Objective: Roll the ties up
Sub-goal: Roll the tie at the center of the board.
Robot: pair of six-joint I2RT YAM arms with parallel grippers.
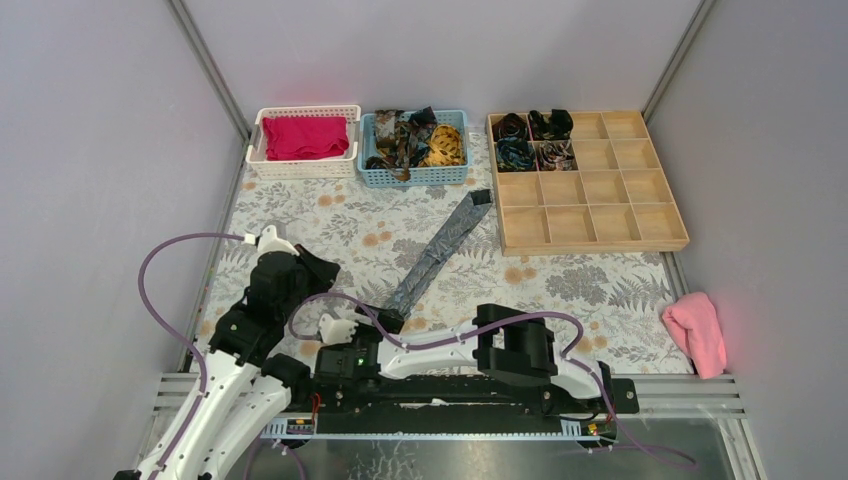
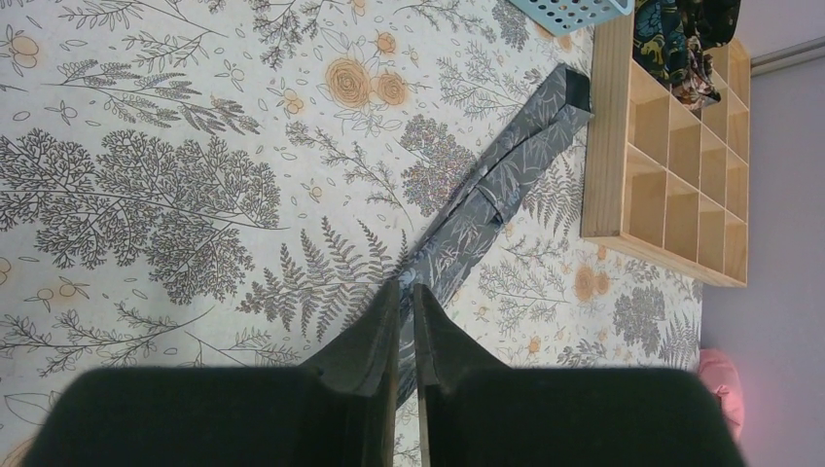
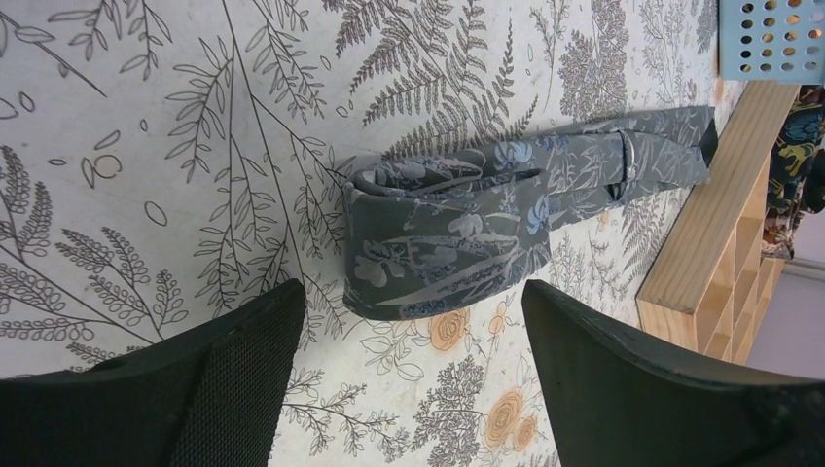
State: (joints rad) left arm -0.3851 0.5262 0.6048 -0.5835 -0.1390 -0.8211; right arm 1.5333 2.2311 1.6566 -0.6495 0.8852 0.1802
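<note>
Grey tie (image 1: 436, 248) lies on the floral cloth (image 1: 300, 210), its length running 7 to 1 o'clock from above; its folded near end sits at 12 o'clock of the right claw (image 3: 411, 297), spread wide, empty, nearer; the left claw (image 2: 405, 292), pinched shut, hangs at 10 o'clock.

On the table (image 1: 330, 215) one tie (image 1: 437, 252) lies diagonally, a basket (image 1: 420, 177) of ties (image 1: 420, 140) behind it, a divided tray (image 1: 640, 226) far right, a cloth (image 1: 697, 330) near right

Grey walls (image 1: 420, 50) — floral tablecloth (image 1: 330, 215)
</note>
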